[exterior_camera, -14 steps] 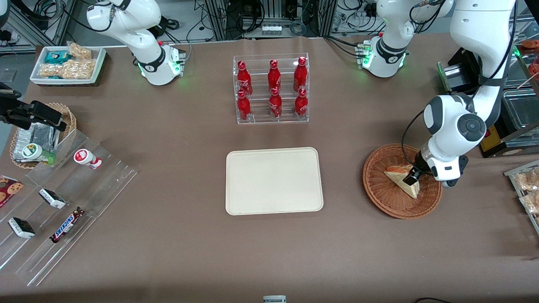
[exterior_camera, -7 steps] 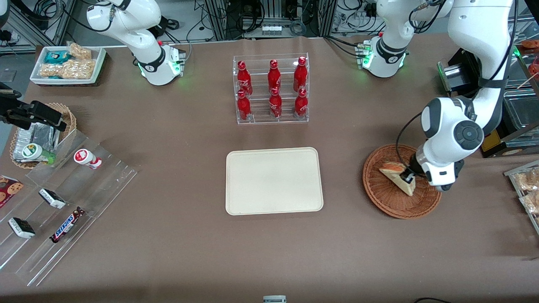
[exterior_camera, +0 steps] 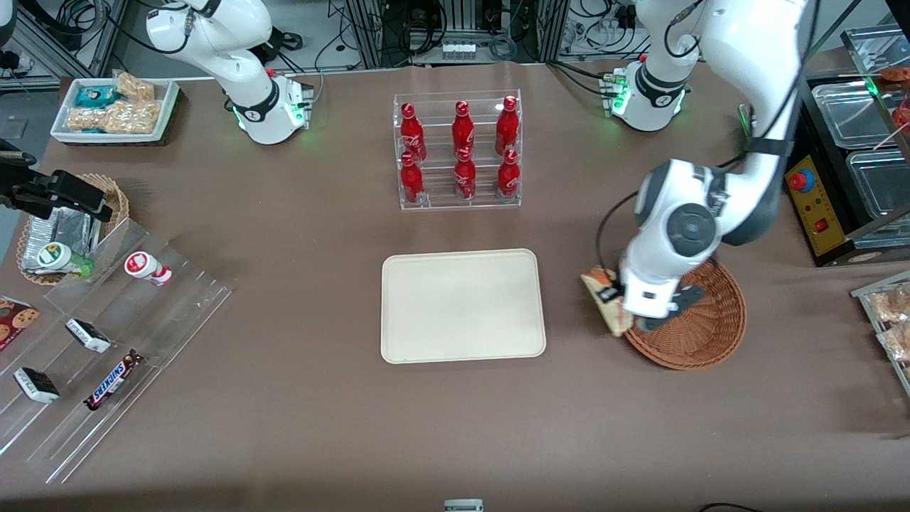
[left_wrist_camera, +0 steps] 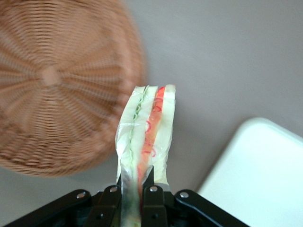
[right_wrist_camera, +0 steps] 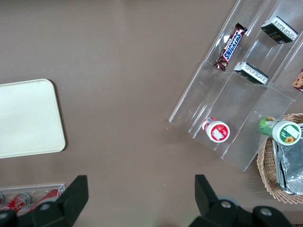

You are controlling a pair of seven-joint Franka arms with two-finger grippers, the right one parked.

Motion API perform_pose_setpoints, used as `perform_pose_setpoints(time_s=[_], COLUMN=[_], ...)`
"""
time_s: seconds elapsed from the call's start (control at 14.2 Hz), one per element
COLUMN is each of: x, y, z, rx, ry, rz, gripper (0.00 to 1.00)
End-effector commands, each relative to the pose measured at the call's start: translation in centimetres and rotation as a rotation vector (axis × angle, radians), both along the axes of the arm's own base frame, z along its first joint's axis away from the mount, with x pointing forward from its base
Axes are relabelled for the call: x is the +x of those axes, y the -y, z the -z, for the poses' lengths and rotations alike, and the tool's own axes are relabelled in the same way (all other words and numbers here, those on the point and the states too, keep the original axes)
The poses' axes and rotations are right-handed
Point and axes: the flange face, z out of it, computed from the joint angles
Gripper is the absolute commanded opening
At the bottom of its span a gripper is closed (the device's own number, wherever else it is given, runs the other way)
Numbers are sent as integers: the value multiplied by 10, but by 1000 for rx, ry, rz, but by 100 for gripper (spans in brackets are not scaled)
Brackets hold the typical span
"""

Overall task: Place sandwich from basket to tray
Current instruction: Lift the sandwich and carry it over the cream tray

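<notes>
One tool (left_wrist_camera: 132, 189) pinches the sandwich (left_wrist_camera: 146, 137) tight between its fingers. It hangs over the basket (exterior_camera: 700, 334) rim, with the tray (exterior_camera: 462, 306) nearby.

sandwich (left_wrist_camera: 144, 142): clamped edge-up in gripper (left_wrist_camera: 131, 189), above basket (exterior_camera: 700, 327) rim at 9 o'clock | tray (exterior_camera: 462, 306): bare, flat

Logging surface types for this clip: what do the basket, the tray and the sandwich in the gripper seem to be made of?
The basket looks like woven wicker, reddish-brown and matte, with radial strands showing. The tray seems to be smooth cream plastic with a low rim, though that is not certain. The sandwich looks like soft white bread with red and green filling, perhaps film-wrapped given its sheen. The gripper, shut on it, is between basket and tray.
</notes>
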Motion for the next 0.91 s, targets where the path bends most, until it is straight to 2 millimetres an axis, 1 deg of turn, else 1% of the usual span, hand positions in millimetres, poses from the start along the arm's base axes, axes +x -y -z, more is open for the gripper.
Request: perform_pose_setpoints(time_s=[0.0,0.21,0.35,0.49,0.77,0.84], x=[7,-3,-6,-17,-30,-31], y=[65,144,184,219,262,266], z=[2,23,32,51,66,71], rx=[-15,-28,-39,-41,-49,-48], ry=[13,24,35,35,50,48], rz=[176,282,321,365,350,339], gripper=[9,10,10,10,10,12])
